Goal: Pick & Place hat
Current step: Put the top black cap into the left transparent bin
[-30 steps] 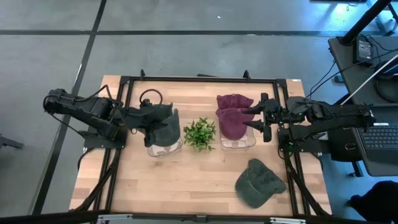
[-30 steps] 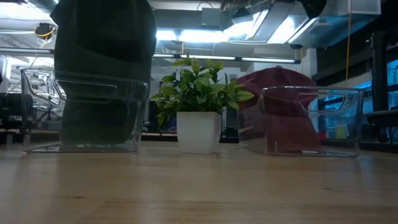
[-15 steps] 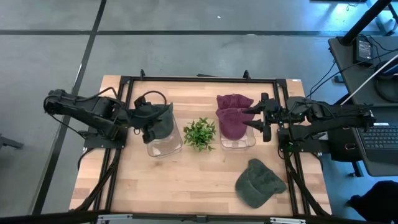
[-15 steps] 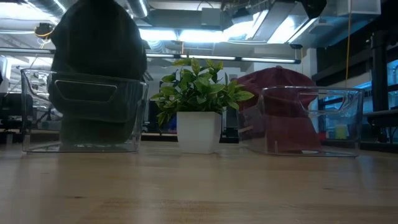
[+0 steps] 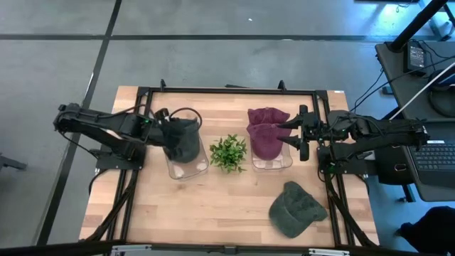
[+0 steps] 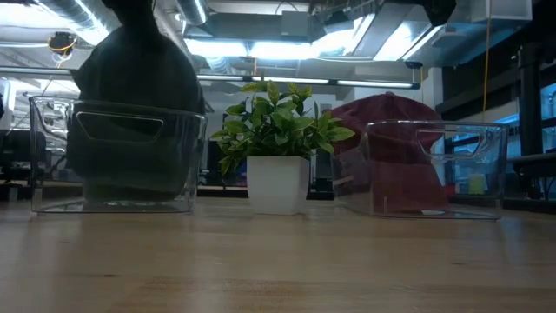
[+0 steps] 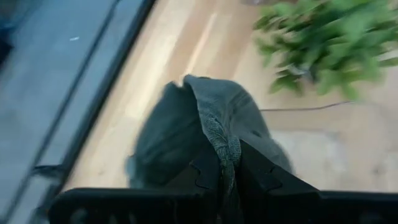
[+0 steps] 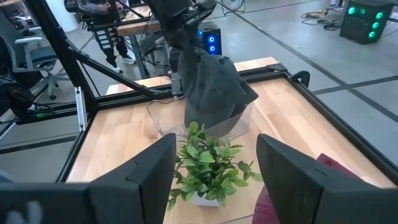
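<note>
At this frame you had the left gripper [image 7: 228,163] pinched on a fold of the dark hat [image 5: 182,137], holding it over the clear bin [image 5: 186,165] on the left arm's side of the potted plant [image 5: 228,152]. In the low view the hat's body sat inside the bin walls, its crown rising above the rim, so the placing looked nearly complete; release and withdrawal were not yet done. On the other side of the plant, a second clear bin [image 5: 270,163] already held two maroon hats [image 5: 266,135], which I judged finished. The right gripper [image 5: 301,133] waited just beyond that bin, away from the plant, fingers half open and empty. One more green hat [image 5: 296,208] lay loose on the table [image 5: 213,206], toward the near edge from the maroon bin, away from both bins. I judged that one was left to pick.
</note>
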You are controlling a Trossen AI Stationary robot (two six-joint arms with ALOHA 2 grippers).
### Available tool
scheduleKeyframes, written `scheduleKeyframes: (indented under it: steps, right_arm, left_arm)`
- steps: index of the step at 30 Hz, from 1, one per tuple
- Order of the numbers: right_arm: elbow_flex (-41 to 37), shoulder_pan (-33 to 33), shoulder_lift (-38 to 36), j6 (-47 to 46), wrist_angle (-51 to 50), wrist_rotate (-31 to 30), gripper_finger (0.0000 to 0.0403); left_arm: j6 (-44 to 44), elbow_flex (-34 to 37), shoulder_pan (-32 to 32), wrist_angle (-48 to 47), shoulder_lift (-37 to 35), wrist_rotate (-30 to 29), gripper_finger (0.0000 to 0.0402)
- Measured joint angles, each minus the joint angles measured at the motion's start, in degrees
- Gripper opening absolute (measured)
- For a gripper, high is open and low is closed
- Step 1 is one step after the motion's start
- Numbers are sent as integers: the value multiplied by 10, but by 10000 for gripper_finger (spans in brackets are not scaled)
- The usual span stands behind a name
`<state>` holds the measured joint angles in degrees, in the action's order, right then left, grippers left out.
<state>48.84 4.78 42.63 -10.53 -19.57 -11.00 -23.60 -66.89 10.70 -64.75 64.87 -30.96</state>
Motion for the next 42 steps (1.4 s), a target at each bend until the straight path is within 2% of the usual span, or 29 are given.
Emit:
scheduleKeyframes:
  steps: [9,19,24,29,32,42]
  right_arm:
    - [0,0,0,5,0,0,223]
    - [0,0,0,5,0,0,223]
    - [0,0,0,5,0,0,223]
    - [0,0,0,5,-1,0,223]
    - [0,0,0,4,-1,0,223]
    - [0,0,0,1,-1,0,223]
  left_arm:
    - [3,0,0,-14,30,-37,49]
    - [10,0,0,-38,66,-41,79]
    - [8,0,0,-40,72,-48,121]
    - [-18,0,0,-59,68,-99,172]
    - [-41,0,0,-83,56,-119,188]
    - [-56,1,-21,-115,29,-115,190]
